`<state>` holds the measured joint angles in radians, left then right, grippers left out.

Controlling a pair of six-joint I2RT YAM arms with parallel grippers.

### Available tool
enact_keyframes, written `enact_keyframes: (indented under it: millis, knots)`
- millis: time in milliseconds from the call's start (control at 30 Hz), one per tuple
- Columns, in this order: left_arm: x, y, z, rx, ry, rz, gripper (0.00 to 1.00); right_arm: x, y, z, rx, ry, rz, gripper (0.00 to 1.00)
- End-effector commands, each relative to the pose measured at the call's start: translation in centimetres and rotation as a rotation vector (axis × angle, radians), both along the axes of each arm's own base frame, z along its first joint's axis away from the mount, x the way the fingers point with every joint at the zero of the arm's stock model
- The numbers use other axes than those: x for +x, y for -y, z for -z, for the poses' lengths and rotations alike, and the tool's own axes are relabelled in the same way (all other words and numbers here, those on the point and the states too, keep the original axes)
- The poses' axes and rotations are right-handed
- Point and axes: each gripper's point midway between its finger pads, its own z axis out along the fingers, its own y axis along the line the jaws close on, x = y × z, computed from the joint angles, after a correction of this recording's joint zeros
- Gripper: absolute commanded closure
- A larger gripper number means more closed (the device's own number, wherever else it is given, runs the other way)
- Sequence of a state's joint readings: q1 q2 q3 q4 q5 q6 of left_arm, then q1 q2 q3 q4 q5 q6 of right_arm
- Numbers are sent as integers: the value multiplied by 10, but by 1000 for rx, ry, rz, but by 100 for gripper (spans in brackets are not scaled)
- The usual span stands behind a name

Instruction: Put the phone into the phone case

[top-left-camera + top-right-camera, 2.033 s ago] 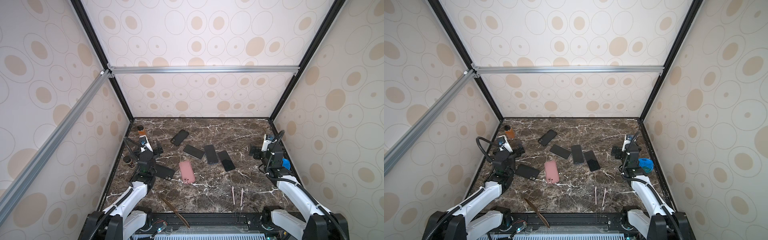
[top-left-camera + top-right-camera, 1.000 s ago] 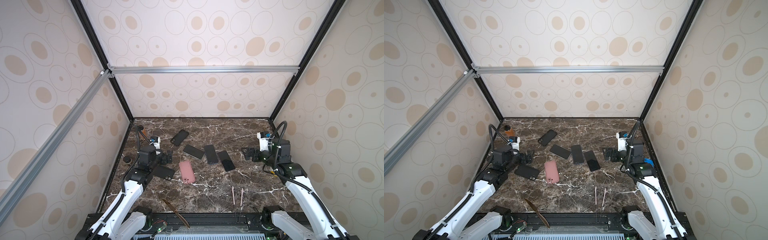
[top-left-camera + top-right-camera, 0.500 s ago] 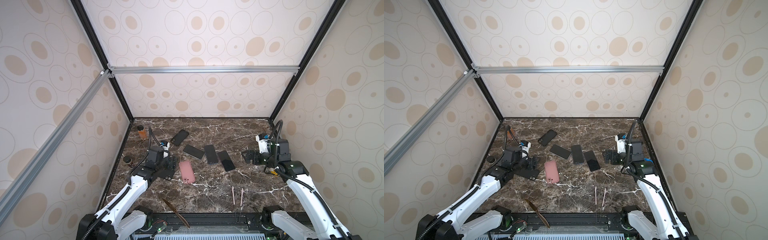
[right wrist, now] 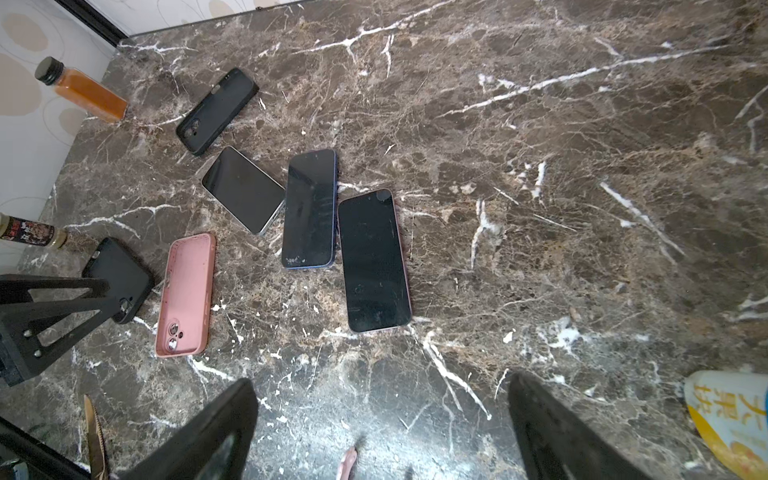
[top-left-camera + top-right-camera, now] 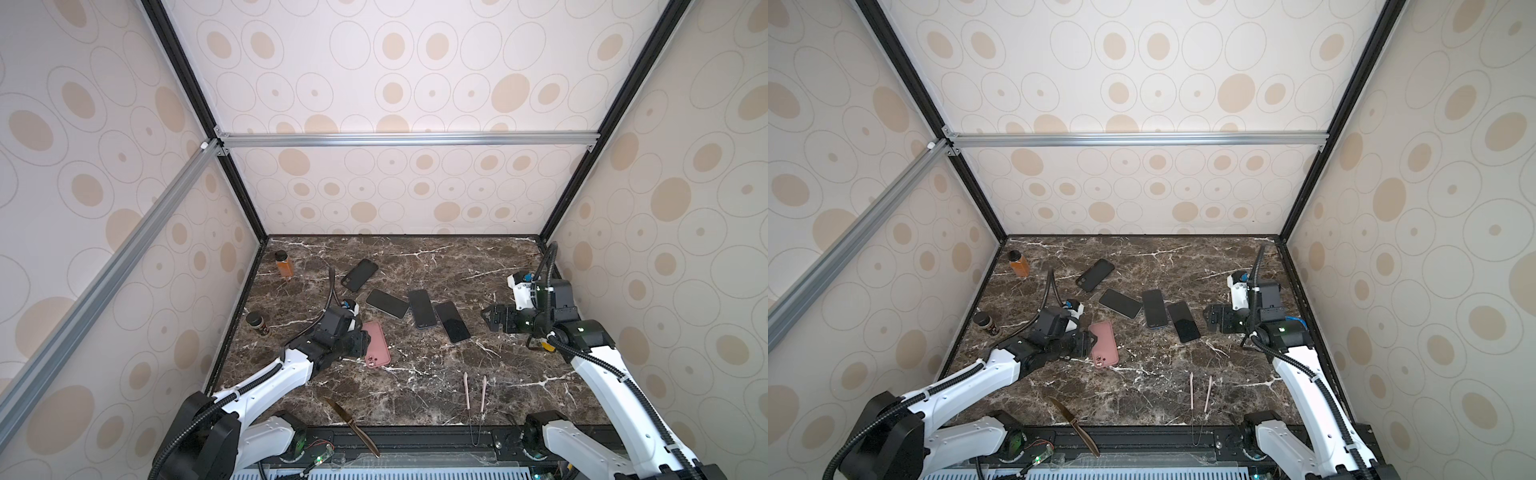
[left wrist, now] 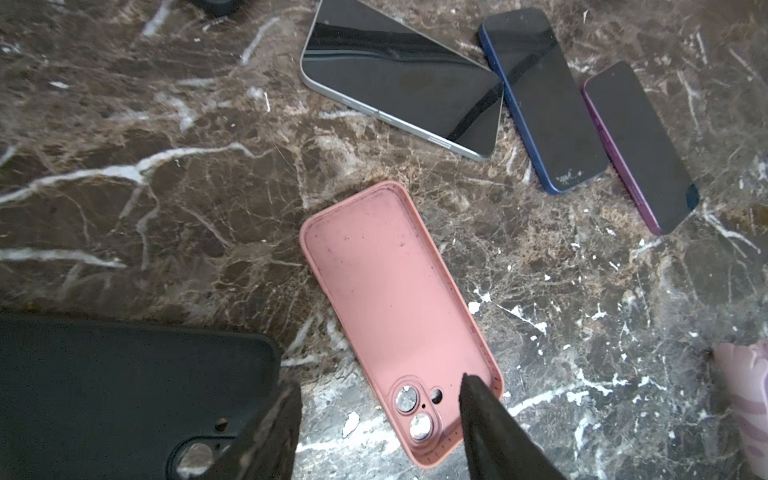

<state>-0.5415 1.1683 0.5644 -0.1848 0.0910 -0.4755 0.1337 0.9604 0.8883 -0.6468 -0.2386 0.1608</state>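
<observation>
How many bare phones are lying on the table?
3, in a row mid-table: silver phone on the left, blue phone in the middle, purple phone on the right. None seems hidden.

Both top views look from high above the front edge, tilted down to the marble table and the back wall; they share nearly the whole scene. Taking the table's middle as the clock centre, the left wrist camera is at 8 o'clock, very close to the surface, facing about 2 o'clock onto the pink case. The right wrist camera is at 3 o'clock, higher, facing about 10 o'clock. Both wrist views share the pink case and the blue phone.
</observation>
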Motion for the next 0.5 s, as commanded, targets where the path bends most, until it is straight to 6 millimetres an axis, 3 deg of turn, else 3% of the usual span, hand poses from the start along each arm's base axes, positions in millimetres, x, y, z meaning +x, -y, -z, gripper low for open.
enact_keyframes:
  millis: [0,233,467]
  knots:
    - [4,10,4,-12,6,-25,42,-4,-4,1,6,-24,-10,3]
    - [0,18,31,57,-50,-33,48,-5,-6,3,6,-36,-19,3]
    - [2,11,41,130,-63,-70,56,-5,-6,6,5,-38,-20,3]
